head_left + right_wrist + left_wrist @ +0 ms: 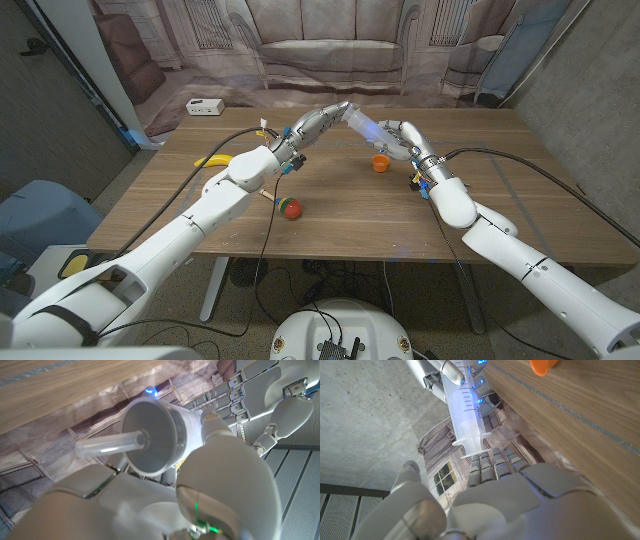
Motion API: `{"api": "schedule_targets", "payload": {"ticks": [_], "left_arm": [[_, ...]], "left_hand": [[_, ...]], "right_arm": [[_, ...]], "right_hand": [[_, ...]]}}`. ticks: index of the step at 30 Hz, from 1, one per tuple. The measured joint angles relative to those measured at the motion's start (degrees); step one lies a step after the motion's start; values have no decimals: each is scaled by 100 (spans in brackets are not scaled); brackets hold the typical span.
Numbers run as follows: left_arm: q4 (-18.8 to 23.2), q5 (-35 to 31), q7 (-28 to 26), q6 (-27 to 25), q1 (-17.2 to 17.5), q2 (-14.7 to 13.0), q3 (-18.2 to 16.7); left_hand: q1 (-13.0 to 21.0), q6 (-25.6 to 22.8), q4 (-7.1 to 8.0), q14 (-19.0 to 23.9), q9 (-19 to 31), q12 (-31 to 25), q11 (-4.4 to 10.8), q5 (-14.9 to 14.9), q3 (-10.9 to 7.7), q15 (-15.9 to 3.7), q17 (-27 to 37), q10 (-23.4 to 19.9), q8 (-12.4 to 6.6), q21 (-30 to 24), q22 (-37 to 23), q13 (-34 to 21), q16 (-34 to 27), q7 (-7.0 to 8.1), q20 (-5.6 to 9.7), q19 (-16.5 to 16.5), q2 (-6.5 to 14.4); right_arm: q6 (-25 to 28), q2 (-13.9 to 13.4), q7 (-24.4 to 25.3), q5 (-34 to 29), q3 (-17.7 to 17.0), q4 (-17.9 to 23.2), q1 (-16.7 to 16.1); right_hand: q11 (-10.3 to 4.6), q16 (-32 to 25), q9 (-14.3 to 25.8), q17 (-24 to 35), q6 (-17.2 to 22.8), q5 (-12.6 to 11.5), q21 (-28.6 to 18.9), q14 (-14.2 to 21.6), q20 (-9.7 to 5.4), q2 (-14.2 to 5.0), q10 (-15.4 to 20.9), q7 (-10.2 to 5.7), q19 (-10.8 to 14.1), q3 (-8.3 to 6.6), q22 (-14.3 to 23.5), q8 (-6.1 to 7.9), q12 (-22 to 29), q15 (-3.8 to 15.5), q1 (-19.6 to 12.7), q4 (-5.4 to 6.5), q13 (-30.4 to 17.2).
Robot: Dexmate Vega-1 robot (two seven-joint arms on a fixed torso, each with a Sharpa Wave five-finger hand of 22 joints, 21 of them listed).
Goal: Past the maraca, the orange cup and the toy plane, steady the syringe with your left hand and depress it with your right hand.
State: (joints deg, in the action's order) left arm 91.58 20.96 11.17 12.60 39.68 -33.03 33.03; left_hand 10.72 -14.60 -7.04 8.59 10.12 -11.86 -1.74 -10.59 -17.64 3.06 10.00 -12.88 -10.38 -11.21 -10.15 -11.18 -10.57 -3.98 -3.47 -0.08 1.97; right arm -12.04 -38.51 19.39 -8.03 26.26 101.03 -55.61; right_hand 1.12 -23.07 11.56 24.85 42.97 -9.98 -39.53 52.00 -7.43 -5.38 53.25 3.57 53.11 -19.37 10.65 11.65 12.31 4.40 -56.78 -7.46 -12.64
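Clear plastic, the syringe [360, 124] hangs in the air above the bench's [350, 230] far middle, gripped by the right hand, the left hand [318, 124] open at its plunger end. Cup [380, 162] stands below them; maraca [290, 208] lies toward the near edge, open wood around it.

Left hand [318, 124] and right hand [398, 137] raised, only the right gripping.

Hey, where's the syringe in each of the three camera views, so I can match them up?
Head view: syringe held up by the right hand, top middle, above the orange cup.
Left wrist view: its graduated barrel runs from top centre down to the left hand.
Right wrist view: centre, end-on, by the right hand.
Shared landmark: the wooden table.
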Motion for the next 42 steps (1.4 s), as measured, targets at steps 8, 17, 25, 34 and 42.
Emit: {"api": "schedule_targets", "payload": {"ticks": [8,17,25,34,42], "left_arm": [[29,-6,-61,-21,16,-20,-25],[67,-13,-136,-44,32,-51,-76],[92,-23,-192,-47,54,-71,-118],[94,-37,-324,-27,56,-72,-121],[216,-38,-479,-18,222,-167,-292]], "left_hand": [[0,-2,0,-32,1,0,0,0,0,-32,0,0,-5,0,0,-1,0,-1,0,0,0],[0,19,0,-32,1,0,12,0,0,-32,0,12,-5,0,0,-1,0,21,0,0,0],[0,19,0,-31,1,-1,32,0,0,-32,0,31,-5,0,0,-1,0,20,0,0,0],[0,19,0,-31,1,-1,32,0,0,-31,0,31,-5,0,0,-1,0,20,0,0,0],[0,18,0,-31,1,-1,32,0,-1,-31,0,31,-5,0,0,-1,0,20,0,0,0]], "right_arm": [[-27,3,11,0,-16,-17,-11],[-48,3,18,1,-28,-20,-30],[-57,-8,4,6,-30,-20,-30],[-57,-12,3,5,-45,-11,-46],[-57,-17,17,-21,-59,-7,-56]], "right_hand": [[-1,0,5,0,0,2,-35,0,20,0,-1,0,-20,-15,0,-17,2,0,0,-15,0],[-2,41,26,-1,3,8,-84,0,7,0,-2,2,-73,-15,1,-4,2,0,0,-15,0],[-2,41,17,-1,23,0,-112,0,7,0,-2,22,-73,-15,1,-4,0,1,0,-15,0],[-2,40,0,-1,47,-1,-134,0,8,0,-2,46,-72,-31,2,7,2,1,0,-31,0],[-2,62,1,-2,56,0,-168,0,39,0,-2,55,-102,-31,2,25,25,1,0,-31,0]]}}
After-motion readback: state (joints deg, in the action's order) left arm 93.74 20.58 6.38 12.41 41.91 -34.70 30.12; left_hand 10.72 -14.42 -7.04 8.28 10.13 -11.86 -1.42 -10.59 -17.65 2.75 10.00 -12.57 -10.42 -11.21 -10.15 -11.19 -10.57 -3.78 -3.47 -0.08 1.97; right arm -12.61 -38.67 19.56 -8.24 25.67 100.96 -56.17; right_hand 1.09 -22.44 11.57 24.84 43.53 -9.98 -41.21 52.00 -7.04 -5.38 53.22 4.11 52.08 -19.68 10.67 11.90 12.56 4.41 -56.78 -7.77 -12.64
